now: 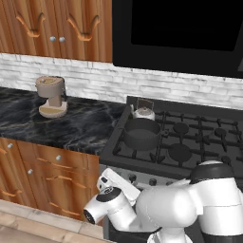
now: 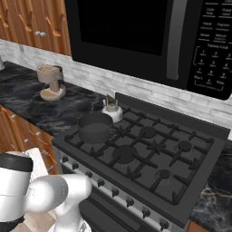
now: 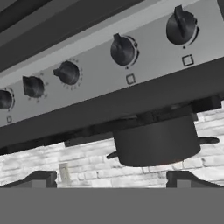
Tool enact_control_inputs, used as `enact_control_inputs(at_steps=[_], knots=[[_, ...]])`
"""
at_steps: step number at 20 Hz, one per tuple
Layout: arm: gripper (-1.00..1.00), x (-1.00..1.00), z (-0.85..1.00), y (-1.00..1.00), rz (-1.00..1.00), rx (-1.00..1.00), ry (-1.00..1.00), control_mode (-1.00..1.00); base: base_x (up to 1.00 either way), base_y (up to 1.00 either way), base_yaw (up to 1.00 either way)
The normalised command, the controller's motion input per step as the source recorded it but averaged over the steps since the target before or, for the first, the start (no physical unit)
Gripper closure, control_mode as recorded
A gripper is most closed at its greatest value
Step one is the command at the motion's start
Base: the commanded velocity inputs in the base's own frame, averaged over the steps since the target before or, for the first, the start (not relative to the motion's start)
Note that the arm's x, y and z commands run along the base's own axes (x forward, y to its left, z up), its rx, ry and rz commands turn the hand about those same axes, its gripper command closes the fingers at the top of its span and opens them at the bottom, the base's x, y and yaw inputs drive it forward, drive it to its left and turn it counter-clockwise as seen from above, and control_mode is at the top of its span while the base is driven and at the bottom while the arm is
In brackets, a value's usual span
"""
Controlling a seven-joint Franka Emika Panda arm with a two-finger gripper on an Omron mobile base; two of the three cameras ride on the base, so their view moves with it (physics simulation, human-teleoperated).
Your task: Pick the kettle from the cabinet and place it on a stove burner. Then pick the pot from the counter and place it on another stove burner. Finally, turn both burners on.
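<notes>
The white kettle (image 1: 143, 112) (image 2: 111, 111) stands on the stove's rear left burner. In front of it the dark grey pot (image 1: 141, 133) (image 2: 95, 128) (image 3: 157, 142) sits on the front left burner. Bare burners (image 1: 180, 152) (image 2: 124, 153) lie to their right. My gripper (image 3: 113, 181) hangs low before the stove front, open, with nothing between its fingertips (image 3: 39, 179). The hand view is upside down and faces the row of dark knobs (image 3: 123, 49) on the silver panel, with the pot beyond. The wooden cabinet (image 1: 57, 28) has its doors closed.
A beige coffee machine (image 1: 51, 96) (image 2: 50, 81) stands on the black marble counter (image 1: 71, 123) left of the stove. A black microwave (image 1: 180, 33) (image 2: 136, 31) hangs above the range. Wooden drawer units (image 1: 52, 175) are left of my hand.
</notes>
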Motion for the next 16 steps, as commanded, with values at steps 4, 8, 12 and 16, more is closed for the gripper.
enact_control_inputs(at_steps=[4, 8, 12, 16], knots=[[-1.00, 0.03, -0.37, 0.00, 0.03, -0.10, 0.05, -1.00, 0.00, 0.00, 0.00], [-1.00, 0.06, -0.26, 0.01, 0.03, -0.03, 0.01, -1.00, 0.00, 0.00, 0.00], [-1.00, 0.15, -0.12, 0.00, 0.01, 0.00, 0.00, -1.00, 0.00, 0.00, 0.00], [-1.00, 0.20, -0.11, 0.09, 0.00, -0.01, 0.01, -1.00, 0.00, 0.00, 0.00]])
